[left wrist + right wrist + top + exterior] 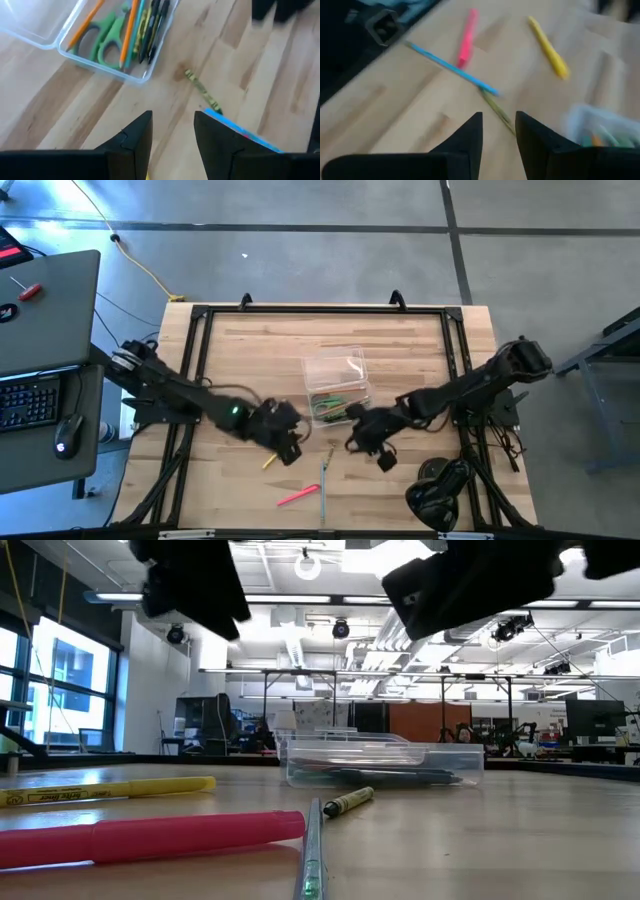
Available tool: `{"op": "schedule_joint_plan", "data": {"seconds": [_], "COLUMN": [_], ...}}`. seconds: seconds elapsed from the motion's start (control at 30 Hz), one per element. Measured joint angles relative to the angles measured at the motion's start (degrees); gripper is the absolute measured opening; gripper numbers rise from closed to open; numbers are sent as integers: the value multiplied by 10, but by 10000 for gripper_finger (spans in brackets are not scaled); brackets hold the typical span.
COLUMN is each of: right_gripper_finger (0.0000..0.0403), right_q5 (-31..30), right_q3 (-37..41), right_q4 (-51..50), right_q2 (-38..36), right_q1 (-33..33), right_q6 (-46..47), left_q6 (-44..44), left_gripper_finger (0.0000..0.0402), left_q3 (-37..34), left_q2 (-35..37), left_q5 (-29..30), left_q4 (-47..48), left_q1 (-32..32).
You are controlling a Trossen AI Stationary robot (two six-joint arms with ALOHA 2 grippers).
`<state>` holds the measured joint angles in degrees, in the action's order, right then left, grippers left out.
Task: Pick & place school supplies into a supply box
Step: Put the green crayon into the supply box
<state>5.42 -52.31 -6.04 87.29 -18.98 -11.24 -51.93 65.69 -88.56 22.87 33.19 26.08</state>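
1. Across the middle of the tabletop (240, 345), the left tool (285, 442) and right tool (362, 435) hover with fingers parted and nothing between them.
2. Between them, toward the far edge, the supply box (337, 383) holds green scissors (102, 42) and several pens.
3. Toward the near edge lie a pink pen (298, 496), yellow pen (549, 47), light blue pencil (452, 69) and olive crayon (203, 91).

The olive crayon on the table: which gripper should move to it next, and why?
Probably the right gripper: its open fingers hang just above the olive crayon, which lies loose beside the supply box. A short descent should bring it between the fingers.
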Motion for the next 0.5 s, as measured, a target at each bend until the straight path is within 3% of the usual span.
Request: {"op": "schedule_joint_plan", "data": {"seconds": [0.23,0.5], "right_gripper_finger": [94,94], "right_q5": [104,101], "right_q3": [0,0], "right_q4": [184,242], "right_q2": [103,152], "right_q1": [-32,10], "right_q6": [-101,-87], "left_q6": [-88,-116], "left_gripper_finger": [177,177], "left_q3": [0,0], "left_q2": [0,0], "left_q5": [125,141], "left_q4": [-1,-2], "left_q1": [83,109]}}
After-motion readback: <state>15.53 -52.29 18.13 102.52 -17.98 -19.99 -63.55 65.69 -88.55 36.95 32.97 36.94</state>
